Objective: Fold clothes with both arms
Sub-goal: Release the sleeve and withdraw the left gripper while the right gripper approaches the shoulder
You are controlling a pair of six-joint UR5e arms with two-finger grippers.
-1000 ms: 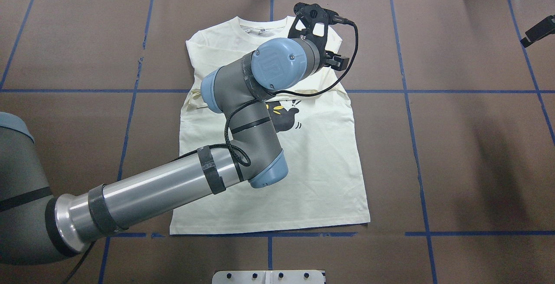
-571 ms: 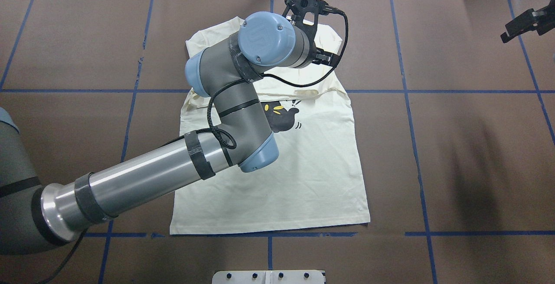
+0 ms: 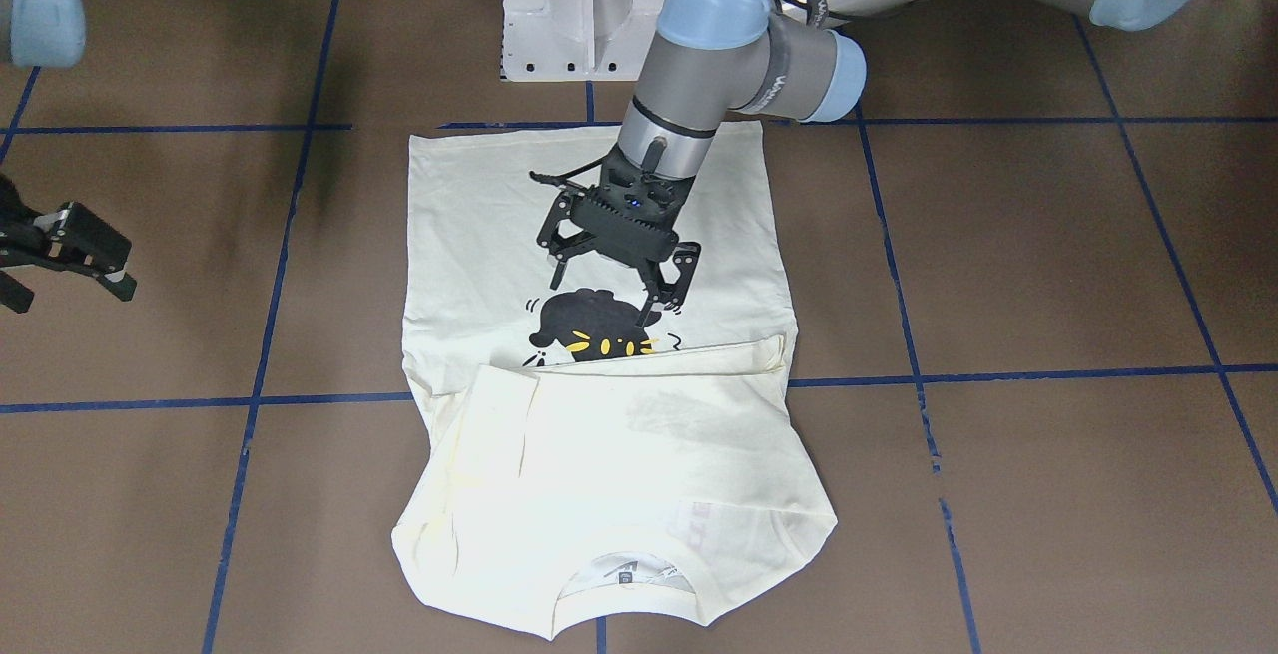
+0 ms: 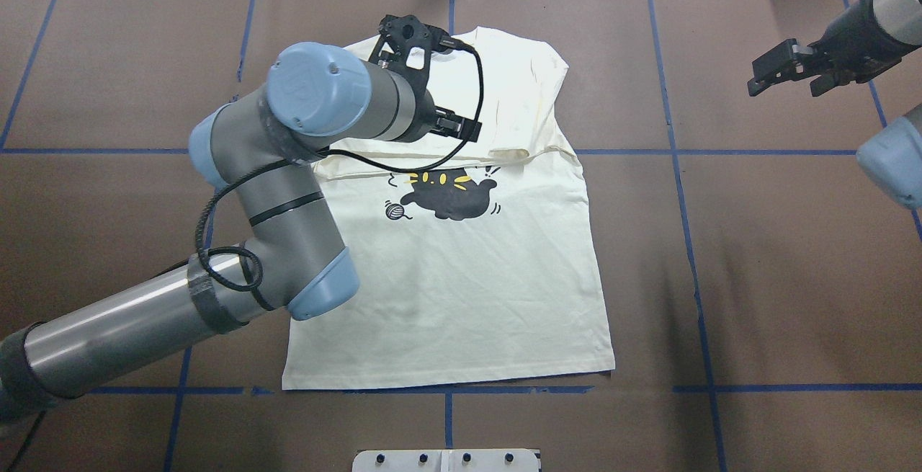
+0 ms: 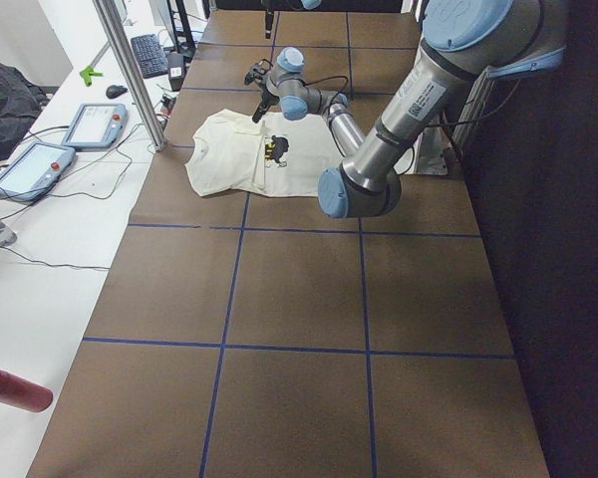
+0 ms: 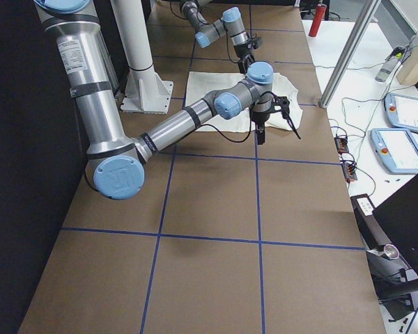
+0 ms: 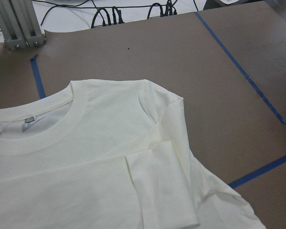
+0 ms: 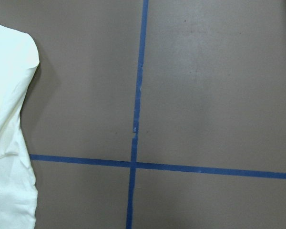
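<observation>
While the cream-white long-sleeved cotton shirt (image 4: 490, 292) lies flat on the brown paper-covered desk (image 4: 756, 256), neither claw has hold of it. The shirt sits mid-desk, print side up, with the hem toward the robot and just short of the white metal pedestal base (image 3: 584, 5). Its collar (image 3: 624, 574) is at the far end. A sleeve (image 7: 162, 191) is folded across the chest, and that folded band ends right at the print. The black cat (image 4: 450, 198) and small yarn ball (image 4: 394, 210) show just on the hem side of the fold edge. The silver-grey left arm (image 4: 288, 198) with light blue joint caps reaches over the shirt from the robot's left. Its black two-finger left claw (image 3: 614, 287) hangs over the fabric beside the cat, on the hem side — fingers spread wide, nothing between them. The left wrist camera looks down on the collar and the folded sleeve. The right arm (image 4: 893, 3) comes in at the far right corner, and the black right claw (image 4: 785, 81) is over bare desk, well apart from the shirt — fingers look spread, empty. Its wrist camera shows a crossing of the blue tape grid (image 8: 133, 164) and only the shirt's edge at frame left.
</observation>
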